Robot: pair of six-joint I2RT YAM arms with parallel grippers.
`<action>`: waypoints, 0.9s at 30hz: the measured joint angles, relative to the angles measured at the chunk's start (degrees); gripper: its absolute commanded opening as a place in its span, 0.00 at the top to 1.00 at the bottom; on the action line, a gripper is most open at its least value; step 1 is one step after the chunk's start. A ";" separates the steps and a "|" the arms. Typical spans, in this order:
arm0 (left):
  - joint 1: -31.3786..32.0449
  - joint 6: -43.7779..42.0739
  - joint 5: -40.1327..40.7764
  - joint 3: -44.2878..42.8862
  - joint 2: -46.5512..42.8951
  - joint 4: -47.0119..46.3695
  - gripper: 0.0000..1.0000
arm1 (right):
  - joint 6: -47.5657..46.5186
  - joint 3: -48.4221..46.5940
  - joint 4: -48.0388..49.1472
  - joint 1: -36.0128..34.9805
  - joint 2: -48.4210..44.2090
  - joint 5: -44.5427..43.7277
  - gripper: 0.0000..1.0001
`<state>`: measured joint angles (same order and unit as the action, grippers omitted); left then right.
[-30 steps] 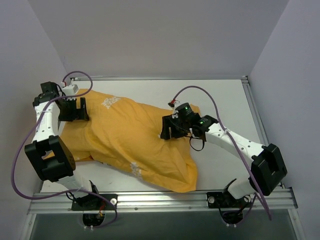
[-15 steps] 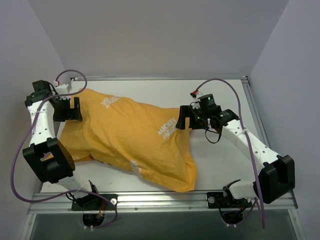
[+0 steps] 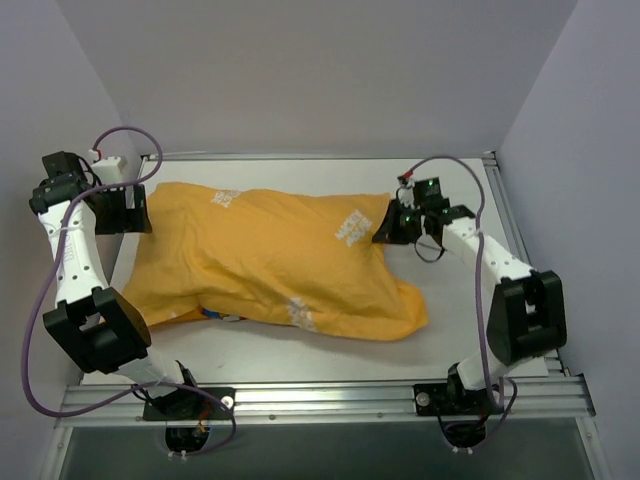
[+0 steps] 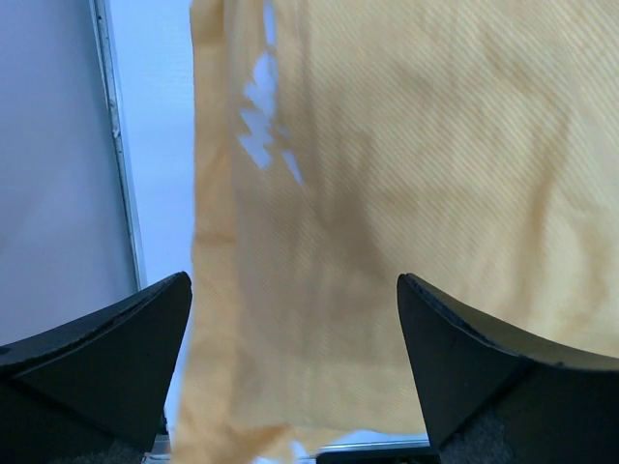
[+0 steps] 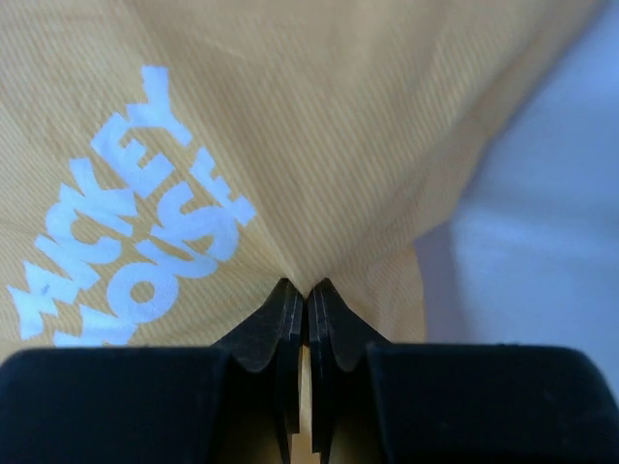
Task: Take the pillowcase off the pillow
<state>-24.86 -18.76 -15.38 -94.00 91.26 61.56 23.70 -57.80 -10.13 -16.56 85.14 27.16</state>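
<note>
The orange-yellow pillowcase (image 3: 270, 262) lies bulging across the middle of the table, white lettering up. The pillow is hidden inside it. My right gripper (image 3: 386, 228) is at the cover's far right corner, shut on a pinch of the pillowcase (image 5: 319, 116) that tents up between its jaws (image 5: 308, 288), beside the white "MICKEY MOUSE" print (image 5: 135, 217). My left gripper (image 3: 128, 212) hangs open at the cover's far left end. In the left wrist view its jaws (image 4: 295, 319) stand wide apart above the pillowcase (image 4: 416, 164) with nothing between them.
The white table top (image 3: 460, 330) shows bare right of the cover and along the far edge. A metal rail (image 4: 116, 145) runs along the table's left edge, close to my left gripper. Grey walls close in on three sides. Purple cables (image 3: 130, 135) loop off both arms.
My right gripper moved toward the far right and shut on the pillowcase, drawing its corner out so the cover lies stretched rightward. My left arm drew back to the left, still open.
</note>
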 measured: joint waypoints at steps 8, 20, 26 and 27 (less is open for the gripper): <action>0.59 -1.46 -4.07 0.00 0.35 3.02 0.04 | -4.48 -48.41 -3.89 10.56 33.18 -6.36 0.69; 15.74 -5.90 -2.71 5.46 -0.50 3.48 0.06 | -8.07 -54.55 -9.75 10.84 28.04 -15.82 0.00; 20.55 -4.35 -2.86 -1.46 6.60 -0.17 0.06 | -7.13 -28.20 -6.36 10.67 8.28 -17.20 0.00; 20.70 -4.02 -3.06 -3.85 8.81 -0.83 0.06 | -6.60 -24.41 -5.57 10.58 6.40 -16.81 0.00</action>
<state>-4.16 -22.79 -18.44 -97.84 100.07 60.73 17.10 -82.21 -15.70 -5.98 91.55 10.35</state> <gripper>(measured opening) 0.938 0.994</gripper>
